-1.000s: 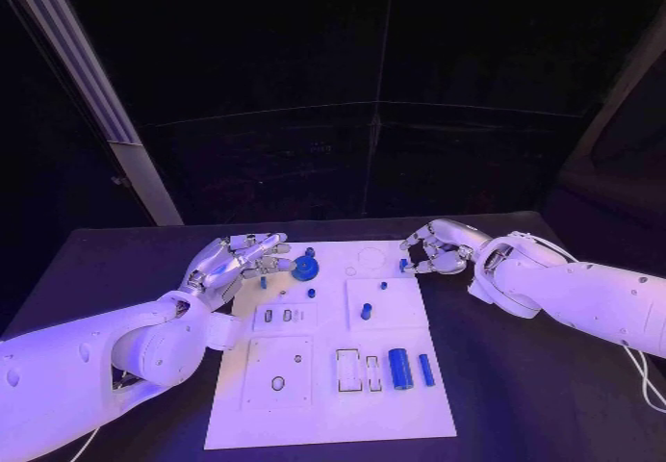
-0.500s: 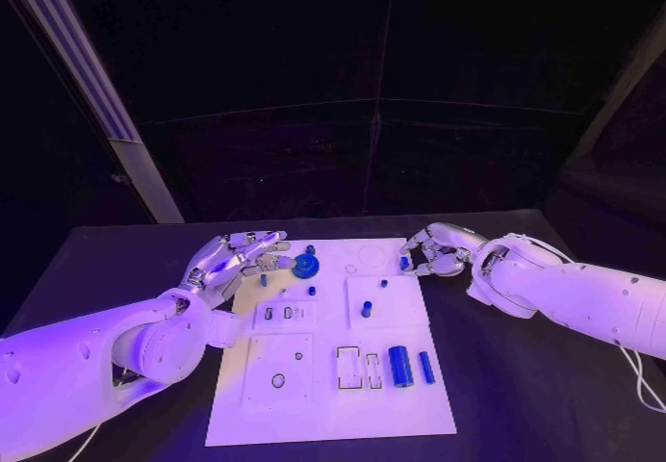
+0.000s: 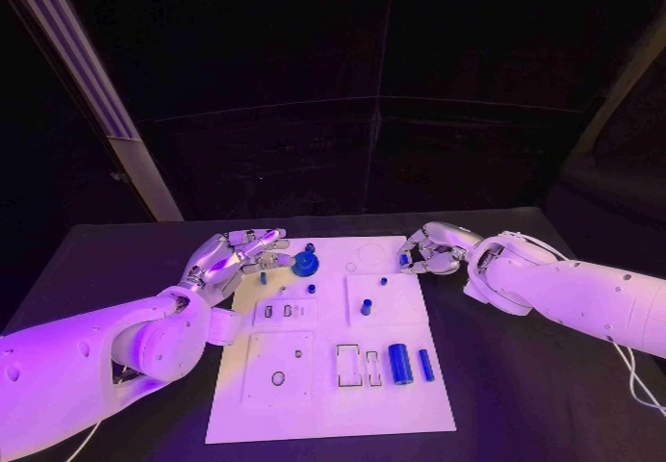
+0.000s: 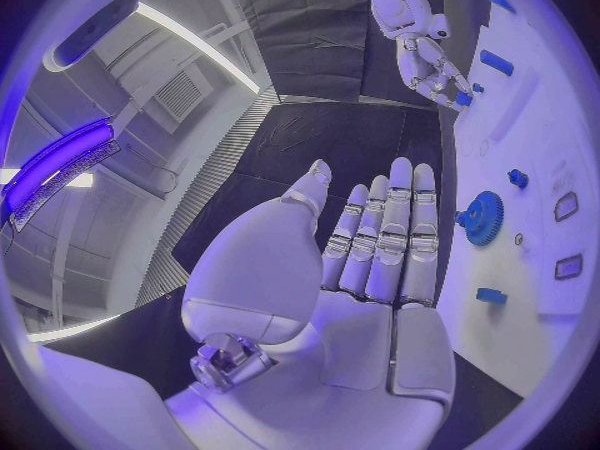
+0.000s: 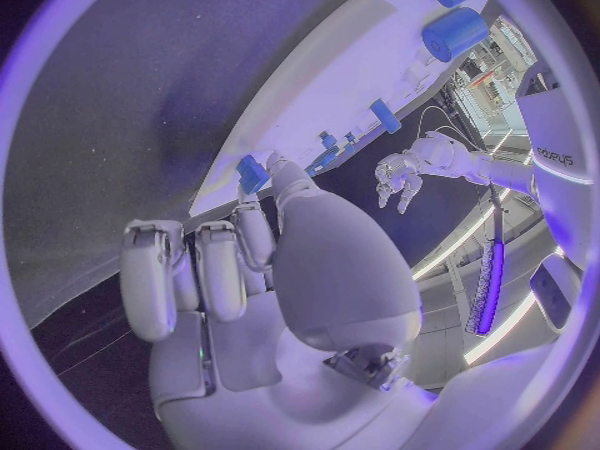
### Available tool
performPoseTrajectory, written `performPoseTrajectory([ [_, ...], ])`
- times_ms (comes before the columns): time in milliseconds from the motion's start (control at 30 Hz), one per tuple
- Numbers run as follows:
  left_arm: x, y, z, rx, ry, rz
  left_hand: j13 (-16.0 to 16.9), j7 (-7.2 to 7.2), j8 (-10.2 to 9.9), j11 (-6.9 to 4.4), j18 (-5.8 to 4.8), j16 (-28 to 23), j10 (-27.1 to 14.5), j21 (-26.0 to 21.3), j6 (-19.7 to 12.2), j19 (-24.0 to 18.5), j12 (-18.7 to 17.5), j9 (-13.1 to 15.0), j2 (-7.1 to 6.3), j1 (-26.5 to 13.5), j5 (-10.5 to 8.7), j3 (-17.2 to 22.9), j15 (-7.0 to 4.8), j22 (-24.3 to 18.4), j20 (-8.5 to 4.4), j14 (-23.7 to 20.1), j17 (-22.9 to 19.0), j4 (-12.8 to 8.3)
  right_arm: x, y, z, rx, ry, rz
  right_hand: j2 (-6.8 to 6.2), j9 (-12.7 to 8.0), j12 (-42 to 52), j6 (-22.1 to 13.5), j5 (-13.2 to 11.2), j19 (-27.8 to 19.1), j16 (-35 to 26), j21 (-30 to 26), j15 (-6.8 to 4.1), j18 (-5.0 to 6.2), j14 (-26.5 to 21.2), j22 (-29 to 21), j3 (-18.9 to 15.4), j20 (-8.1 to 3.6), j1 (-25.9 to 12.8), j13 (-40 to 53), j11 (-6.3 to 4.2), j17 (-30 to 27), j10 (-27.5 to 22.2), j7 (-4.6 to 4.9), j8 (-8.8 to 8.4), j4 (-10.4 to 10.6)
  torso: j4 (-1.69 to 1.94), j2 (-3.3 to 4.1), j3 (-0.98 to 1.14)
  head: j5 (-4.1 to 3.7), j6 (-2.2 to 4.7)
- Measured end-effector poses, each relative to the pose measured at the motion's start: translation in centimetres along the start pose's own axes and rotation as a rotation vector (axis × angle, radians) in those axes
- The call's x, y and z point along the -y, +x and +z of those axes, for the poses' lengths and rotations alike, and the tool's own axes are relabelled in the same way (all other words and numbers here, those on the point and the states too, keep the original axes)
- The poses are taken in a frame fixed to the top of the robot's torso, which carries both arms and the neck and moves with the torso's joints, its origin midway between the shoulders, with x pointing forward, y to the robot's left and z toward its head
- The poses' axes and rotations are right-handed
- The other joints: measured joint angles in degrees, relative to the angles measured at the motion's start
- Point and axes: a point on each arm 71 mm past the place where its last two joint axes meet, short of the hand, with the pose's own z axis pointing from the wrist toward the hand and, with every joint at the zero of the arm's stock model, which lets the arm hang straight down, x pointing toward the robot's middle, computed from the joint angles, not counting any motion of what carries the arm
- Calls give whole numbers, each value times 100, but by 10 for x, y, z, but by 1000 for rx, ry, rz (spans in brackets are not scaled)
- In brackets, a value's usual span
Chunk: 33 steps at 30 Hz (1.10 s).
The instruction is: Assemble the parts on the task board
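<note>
The white task board (image 3: 326, 404) lies in the middle of the black table. A blue gear (image 3: 305, 267) stands near the board's far left corner, also visible in the left wrist view (image 4: 481, 217). My left hand (image 3: 239, 255) hovers just left of the gear, fingers stretched out (image 4: 381, 240) and holding nothing. At the board's far right edge my right hand (image 3: 433, 249) has its fingers curled and pinches a small blue part (image 3: 404, 259) between thumb and finger (image 5: 254, 173).
Two blue cylinders (image 3: 399, 364) (image 3: 424, 364) lie at the board's near right beside two open slots (image 3: 348, 367). A blue peg (image 3: 367, 308) stands mid-board. Small blue pieces (image 3: 311, 288) (image 3: 263, 279) sit by the gear. Bare black table (image 3: 541, 385) surrounds the board.
My right hand has shifted slightly away from me and toward the board with the small blue part. The left hand stays almost where it was.
</note>
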Motion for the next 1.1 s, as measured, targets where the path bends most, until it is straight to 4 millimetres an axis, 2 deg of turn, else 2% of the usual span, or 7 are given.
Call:
performPoseTrajectory([
  [100,0,0,0,0,0,0,0,0,0,0,0,0,0,0,0,0,0,0,0,0,0,0,0,0,0,0,0,0,0,0,0,-2,1,0,67,0,44,88,-28,0,0,0,-12,0,-12,0,47,0,5,21,0,0,0,-27,29,1,0,-1,0,-3,-8],
  [367,0,0,0,1,0,0,0,0,0,0,0,0,0,0,0,0,0,0,0,0,0,0,0,0,0,0,-1,0,2,0,0,-4,6,-1,119,5,45,173,-83,-2,0,0,-41,0,-1,0,119,-44,57,53,-41,0,41,-58,50,-26,0,-2,1,-11,-25],
  [433,0,0,0,1,0,0,0,0,0,0,0,0,0,0,0,0,0,0,0,0,0,0,0,1,0,0,-1,0,2,0,0,-4,8,-1,129,5,45,203,-139,-2,0,0,-41,0,-1,0,144,-44,67,53,-41,0,41,-89,50,-52,0,-3,1,-11,-27],
  [567,0,-1,0,1,0,0,0,0,0,0,0,0,0,0,0,0,0,0,0,0,0,0,0,0,0,0,-1,0,3,0,0,-2,11,-2,195,-16,45,251,-432,-23,0,0,-83,0,0,0,294,-65,133,59,-41,0,40,-101,49,-113,0,-3,1,-13,-33],
  [633,0,-1,-1,1,0,0,0,0,0,0,0,0,0,0,0,0,0,0,47,7,0,0,0,-6,0,0,-1,0,3,0,0,-1,12,-4,224,-28,45,272,-495,-10,0,0,-82,0,0,0,370,-77,163,62,-41,0,41,-85,45,-134,0,-3,2,-13,-35],
  [800,0,-1,-1,2,0,1,0,0,0,0,0,0,0,0,0,0,0,0,48,5,0,16,0,-7,0,0,4,-16,2,-1,1,7,11,-7,284,-38,45,389,-637,-2,0,0,-96,0,-14,0,569,-85,224,63,-45,0,39,-110,30,-216,0,-4,3,-14,-43],
  [1100,0,-1,-1,2,-1,0,0,0,0,0,0,0,0,-2,0,0,0,0,48,5,0,16,0,-7,0,0,4,-16,-18,1,-3,35,-37,6,326,-35,45,419,-673,-2,0,0,-123,0,1,-1,694,-126,183,44,-85,0,0,-81,100,-171,-7,-12,1,-8,-53],
])
